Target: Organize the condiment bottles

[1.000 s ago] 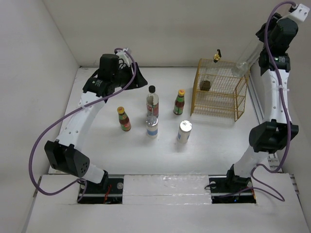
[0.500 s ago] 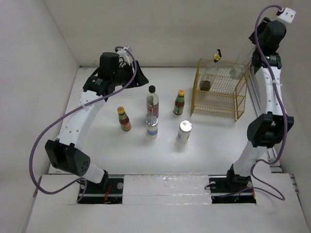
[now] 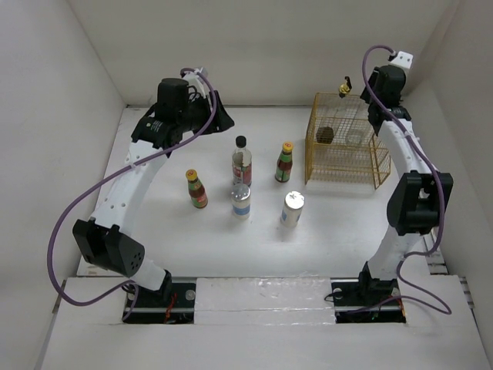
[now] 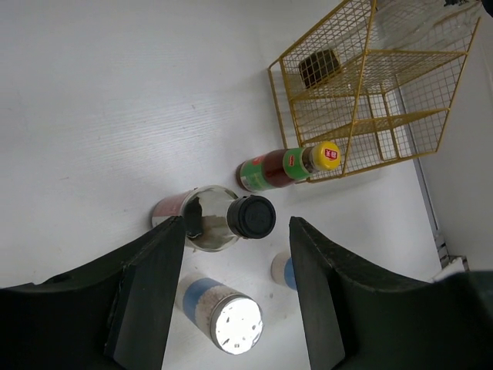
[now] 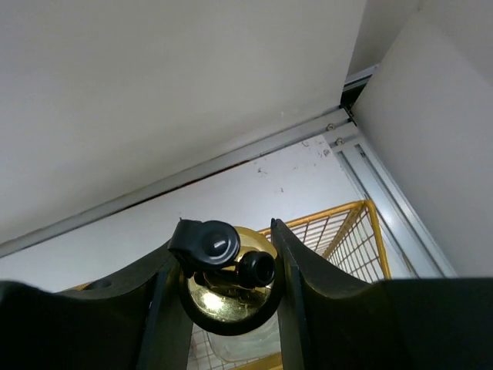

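Surface: a white matte table (image 3: 339, 223), boxed in by a back wall (image 3: 254, 46) and a white wall on either side.
Right edge: a metal rail (image 4: 429, 212) runs along the foot of the right wall.
Basket: the yellow wire basket (image 3: 347, 150) stands far right, near the rail and the back wall.
Loose bottles: five stand upright mid-table. They are the black-capped bottle (image 3: 242, 160), the green-labelled sauce bottle (image 3: 285, 162), the red sauce bottle (image 3: 196, 189), the blue-banded silver-capped bottle (image 3: 242, 202) and a second blue-banded silver-capped bottle (image 3: 292, 209).
Left gripper (image 4: 237, 227): fingers about half open, hovering above the black-capped bottle and touching nothing.
Right gripper (image 5: 226, 254): fingers closed on the neck of the clear bottle (image 5: 225, 304). Its gold spout sits between them and its body hangs inside the basket.
Second gold spout (image 3: 345, 85): it shows at the basket's far rim; whether inside or behind, I cannot tell.
Open room: bare table lies left of the bottles and between them and the arm bases. Only a narrow strip separates the basket from the rail.
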Tool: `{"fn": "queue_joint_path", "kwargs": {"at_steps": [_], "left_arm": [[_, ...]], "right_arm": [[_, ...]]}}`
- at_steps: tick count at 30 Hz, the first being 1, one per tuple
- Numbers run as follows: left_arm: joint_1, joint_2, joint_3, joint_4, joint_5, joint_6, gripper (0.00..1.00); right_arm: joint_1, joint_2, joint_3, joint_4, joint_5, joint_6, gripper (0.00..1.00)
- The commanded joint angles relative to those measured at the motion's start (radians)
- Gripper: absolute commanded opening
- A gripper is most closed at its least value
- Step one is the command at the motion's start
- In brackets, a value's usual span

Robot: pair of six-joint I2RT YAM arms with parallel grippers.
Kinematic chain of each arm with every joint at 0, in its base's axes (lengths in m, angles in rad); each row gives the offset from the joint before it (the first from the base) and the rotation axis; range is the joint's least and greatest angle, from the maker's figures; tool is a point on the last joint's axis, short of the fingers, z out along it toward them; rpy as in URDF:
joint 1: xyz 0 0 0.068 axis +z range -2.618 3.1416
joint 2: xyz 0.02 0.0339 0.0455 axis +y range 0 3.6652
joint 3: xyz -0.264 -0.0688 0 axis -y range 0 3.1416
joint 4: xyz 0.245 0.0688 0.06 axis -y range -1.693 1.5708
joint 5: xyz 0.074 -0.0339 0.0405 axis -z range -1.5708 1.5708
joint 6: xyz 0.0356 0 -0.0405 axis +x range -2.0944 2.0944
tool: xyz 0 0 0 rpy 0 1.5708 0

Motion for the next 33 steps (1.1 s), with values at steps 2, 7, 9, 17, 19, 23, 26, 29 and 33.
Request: {"fn": "queue_joint_path", "kwargs": {"at_steps": [2,7,9,17,19,23,26,29,33], "left_arm": [[-0.001,-0.008,0.045,0.007,-0.019,0.018,0.52],[-0.001,-0.018,0.025,0.007,-0.030,0.027,0.52],[-0.001,-0.018,0.025,-0.002,-0.039,0.027,0.52],[-0.001,-0.047,0.025,-0.030,-0.139,0.037,0.52],[-0.001,-0.047,0.034,-0.042,-0.198,0.037,0.51],[-0.001,-0.073,0.057,-0.063,-0.321,0.027,0.41],[-0.001,-0.101,0.057,-0.054,-0.370,0.017,0.28],[-0.001,-0.123,0.048,-0.045,-0.381,0.006,0.27],[-0.001,-0.159,0.023,-0.036,-0.381,-0.003,0.28]], "right_arm": [[0.023,-0.092,-0.026,0.121,0.041,0.000,0.11],[0.052,-0.136,-0.098,0.121,0.077,0.000,0.39],[0.062,-0.172,-0.141,0.121,0.124,0.000,0.62],[0.087,-0.239,-0.062,0.032,0.156,0.000,0.89],[0.115,-0.278,-0.051,0.011,0.156,0.000,0.90],[0.288,-0.417,-0.223,0.009,0.144,0.020,0.46],[0.473,-0.486,-0.385,0.089,0.037,0.029,0.11],[0.604,-0.462,-0.387,0.080,-0.151,-0.012,0.24],[0.695,-0.365,-0.339,0.069,-0.314,-0.060,0.76]]}}
